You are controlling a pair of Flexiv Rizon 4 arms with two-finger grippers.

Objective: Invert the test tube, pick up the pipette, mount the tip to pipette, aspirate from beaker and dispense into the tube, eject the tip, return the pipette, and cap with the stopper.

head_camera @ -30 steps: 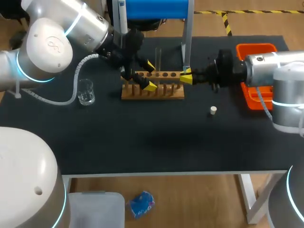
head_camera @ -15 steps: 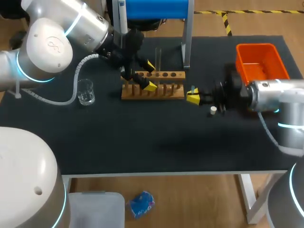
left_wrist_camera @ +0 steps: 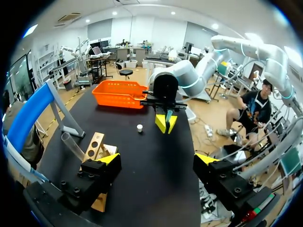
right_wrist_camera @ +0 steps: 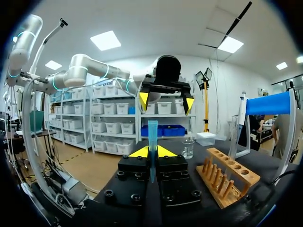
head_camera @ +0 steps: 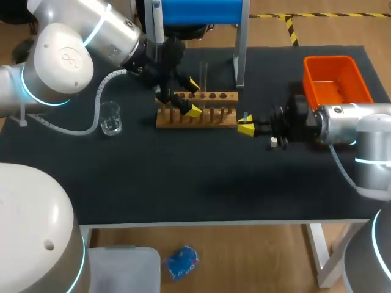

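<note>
**Two arms out, one pipette tip in the grip: the tip-mounting step**

One beaker stands at the far left of the bench, well apart from the other things. Next comes the left end effector, which hangs over the left end of the wooden rack with its fingers wide apart and nothing between them. A clear tube stands in the rack's back row. Behind the rack, the pipette hangs on its blue stand.

Just right of the rack, low over the bench, the right end effector is clamped on a bluish pipette tip. The pipette tip sits roughly upright between the yellow tips, open mouth up. The white stopper lies on the bench close under that arm's wrist. The orange bin is at the far right.

The step in hand looks like a later one, mounting the tip to the pipette. With the mouth already up, the next move probably calls for taking the pipette from its stand with the left gripper. The tip would then need mounting on the pipette, clear of the clear tube and the left fingers.

No label or writing can be read on any of these things.
</note>
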